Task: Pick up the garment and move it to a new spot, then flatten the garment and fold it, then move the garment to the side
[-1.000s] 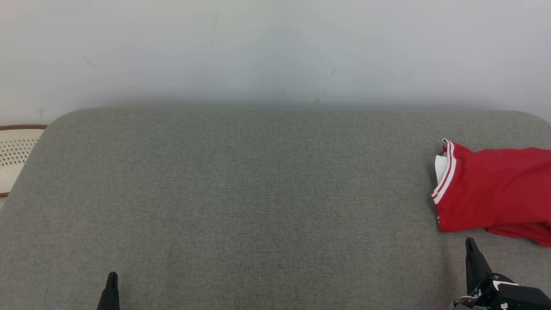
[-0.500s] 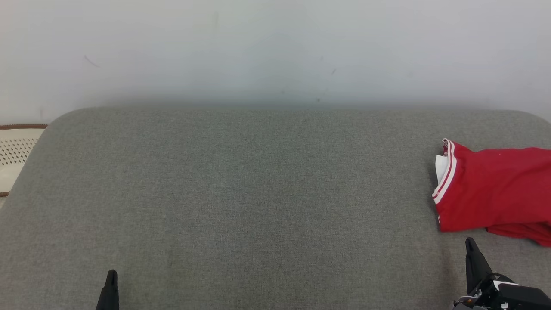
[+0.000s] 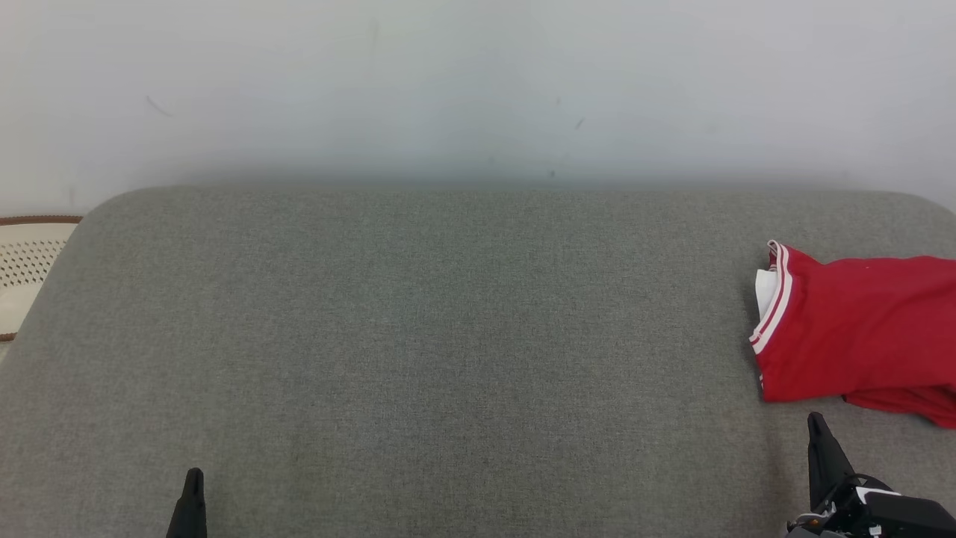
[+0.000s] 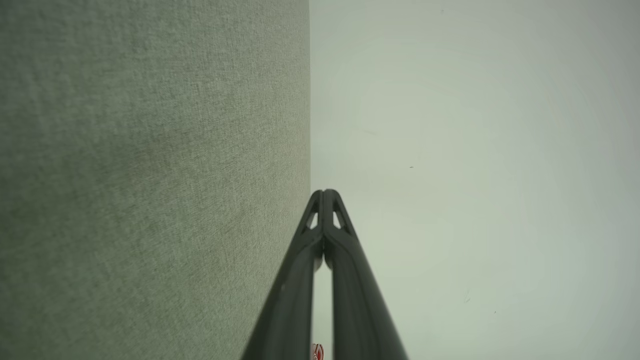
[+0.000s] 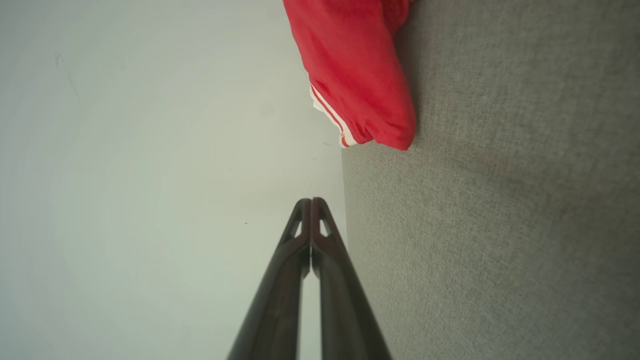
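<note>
- The folded red jersey with striped trim (image 3: 851,329) is lying at the right side of the grey fabric cushion (image 3: 448,336).
- The left gripper (image 4: 325,192) and right gripper (image 5: 311,201) are resting closed, holding nothing.
- The nearby right gripper is still and clear of the jersey.

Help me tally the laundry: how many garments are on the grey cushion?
1. The red garment lies at the grey cushion's far right, just beyond the right gripper. It runs off the picture's edge, so anything further right is hidden.
</note>
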Controlling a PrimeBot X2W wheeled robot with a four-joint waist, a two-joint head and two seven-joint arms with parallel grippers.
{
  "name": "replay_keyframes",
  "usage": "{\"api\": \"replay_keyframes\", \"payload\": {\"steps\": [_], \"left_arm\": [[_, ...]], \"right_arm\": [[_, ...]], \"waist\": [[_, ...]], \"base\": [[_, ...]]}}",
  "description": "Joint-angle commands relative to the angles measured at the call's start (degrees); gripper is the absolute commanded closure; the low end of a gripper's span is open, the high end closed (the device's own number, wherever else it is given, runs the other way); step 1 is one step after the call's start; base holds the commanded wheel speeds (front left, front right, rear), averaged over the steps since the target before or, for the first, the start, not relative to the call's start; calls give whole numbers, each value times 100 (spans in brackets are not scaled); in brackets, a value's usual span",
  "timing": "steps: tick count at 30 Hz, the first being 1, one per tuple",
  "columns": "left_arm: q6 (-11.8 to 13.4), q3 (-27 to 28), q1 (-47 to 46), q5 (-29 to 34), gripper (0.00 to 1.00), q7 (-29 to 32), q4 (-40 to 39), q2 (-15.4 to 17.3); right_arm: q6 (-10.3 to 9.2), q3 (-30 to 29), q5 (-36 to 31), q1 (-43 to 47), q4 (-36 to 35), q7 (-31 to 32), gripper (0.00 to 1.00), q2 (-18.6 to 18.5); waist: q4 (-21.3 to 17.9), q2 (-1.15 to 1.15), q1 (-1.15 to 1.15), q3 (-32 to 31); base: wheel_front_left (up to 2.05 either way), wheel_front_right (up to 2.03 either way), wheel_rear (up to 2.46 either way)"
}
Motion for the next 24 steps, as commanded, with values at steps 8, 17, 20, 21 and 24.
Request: {"api": "replay_keyframes", "payload": {"steps": [8,17,20,21,24], "left_arm": [[-15,8,6,-16,100,26,-9,22],[-15,8,6,-16,100,26,-9,22],[-15,8,6,-16,100,26,-9,22],[-15,8,6,-16,100,26,-9,22],[-15,8,7,-16,100,26,-10,22]], "right_arm": [[2,-7,7,-3,-8,3,100,16],[2,-8,6,-3,-8,4,100,16],[2,-9,7,-3,-8,5,100,17],[2,-8,7,-3,-8,5,100,17],[2,-8,6,-3,-8,5,100,17]], "waist": [[0,0,0,0],[0,0,0,0],[0,0,0,0],[0,0,0,0],[0,0,0,0]], "base": [[0,0,0],[0,0,0],[0,0,0],[0,0,0],[0,0,0]]}}
